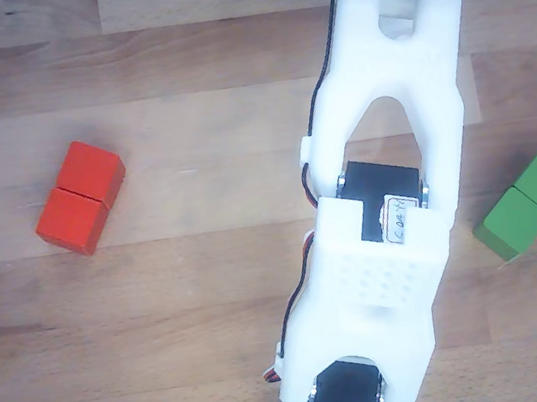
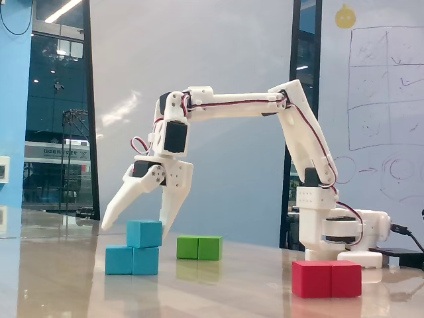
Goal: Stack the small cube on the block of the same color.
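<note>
In the fixed view, the cube (image 2: 145, 234) rests on top of the blue block (image 2: 132, 260), over the block's right half as that view shows it. The block lies flat on the table (image 2: 218, 291), toward the left edge of the visible tabletop. The gripper (image 2: 134, 222) is directly above and around the cube's top, pointing down. The jaws stand apart: one finger (image 2: 126, 197) slants out to the left, clear of the cube, and the other descends just behind the cube's upper right corner. Whether that finger touches the cube cannot be told.

The green block (image 2: 199, 248) lies farther back, just right of the blue stack. The red block (image 2: 326, 279) lies nearest the front edge, toward the right, in front of the arm's base (image 2: 338, 235).

In the other view, the arm (image 1: 392, 213) runs from the top edge to the bottom edge and covers the blue pieces. The red block (image 1: 80, 198) lies well to its left, the green block (image 1: 528, 204) near the right edge.
</note>
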Robot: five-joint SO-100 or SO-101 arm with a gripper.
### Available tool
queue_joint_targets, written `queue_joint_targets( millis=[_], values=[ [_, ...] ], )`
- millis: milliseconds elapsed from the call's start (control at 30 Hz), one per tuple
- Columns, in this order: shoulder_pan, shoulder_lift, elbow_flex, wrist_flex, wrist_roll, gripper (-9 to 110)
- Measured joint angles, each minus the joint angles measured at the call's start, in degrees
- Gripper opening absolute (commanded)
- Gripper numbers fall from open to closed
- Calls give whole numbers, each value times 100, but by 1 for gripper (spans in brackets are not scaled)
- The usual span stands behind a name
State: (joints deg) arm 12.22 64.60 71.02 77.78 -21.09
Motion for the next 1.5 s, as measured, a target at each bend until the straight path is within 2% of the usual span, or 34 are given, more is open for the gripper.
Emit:
queue_joint_targets(
  millis=[233,833,1067,1267,1500],
  values=[
    [220,0,0,0,0,42],
    [1591,0,0,0,0,42],
    [1758,369,62,0,0,42],
    [1652,1872,1406,0,0,42],
    [527,4333,3920,0,0,42]
  ],
)
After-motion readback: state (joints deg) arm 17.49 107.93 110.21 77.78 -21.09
